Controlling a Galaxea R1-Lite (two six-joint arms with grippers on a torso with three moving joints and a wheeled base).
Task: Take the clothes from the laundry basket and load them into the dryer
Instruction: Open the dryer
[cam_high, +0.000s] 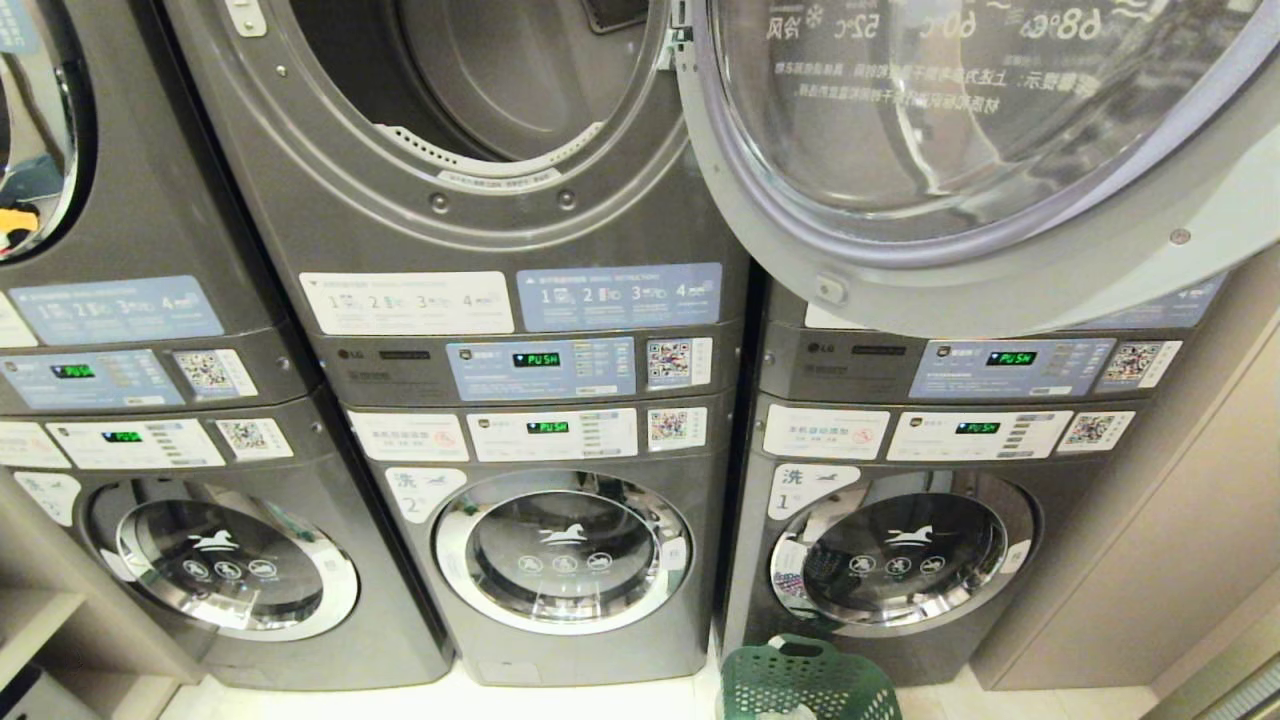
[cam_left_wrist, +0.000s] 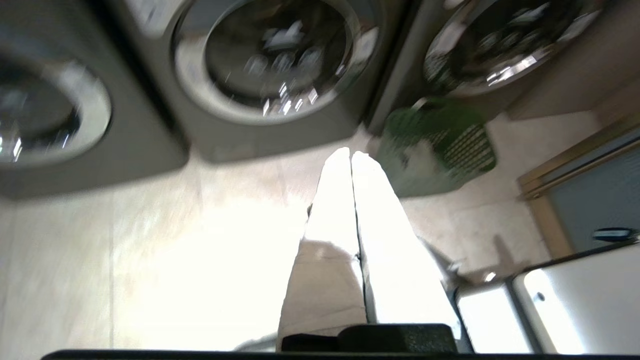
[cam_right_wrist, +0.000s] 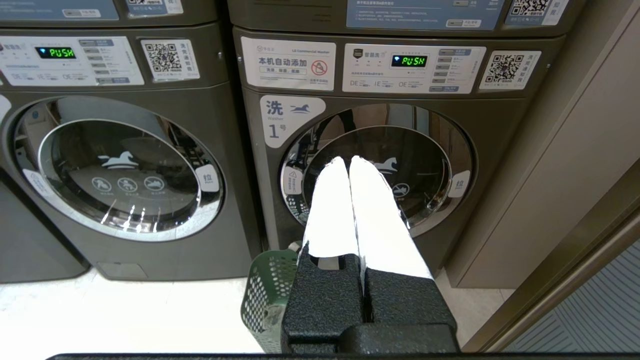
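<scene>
Grey steel fronts fill the head view: three stacked LG laundry towers, each with a dryer above and a smaller-doored washer below. The dryer (cam_high: 470, 200) in the middle tower stands open, its dark drum showing through the round opening, and no garment can be seen inside. Its very large chrome-rimmed glass door (cam_high: 960, 150), printed with white Chinese text and temperatures, is swung out to the right of that opening and covers the upper part of the right-hand tower. Below the dryer sit the control panels (cam_high: 540, 365) with green "PUSH" displays, and under them the middle washer (cam_high: 563, 550) with a white horse mark on its shut door. The washer (cam_high: 900, 560) of the right-hand tower, marked 1, stands just to its right.

On the pale floor, below the dryer and in front of the gap between those two washers, rests the green laundry basket (cam_high: 805, 680) with its lattice walls and loop handle. Something pale lies in it, but whether it is the clothes cannot be told.

Neither arm shows in the head view. The left gripper (cam_left_wrist: 351, 155) is clenched on nothing, pointing down toward the floor beside the basket (cam_left_wrist: 440, 145). The right gripper (cam_right_wrist: 348, 162) is likewise clenched and empty, aimed at the number 1 washer's door, with the basket (cam_right_wrist: 270, 295) below it.
</scene>
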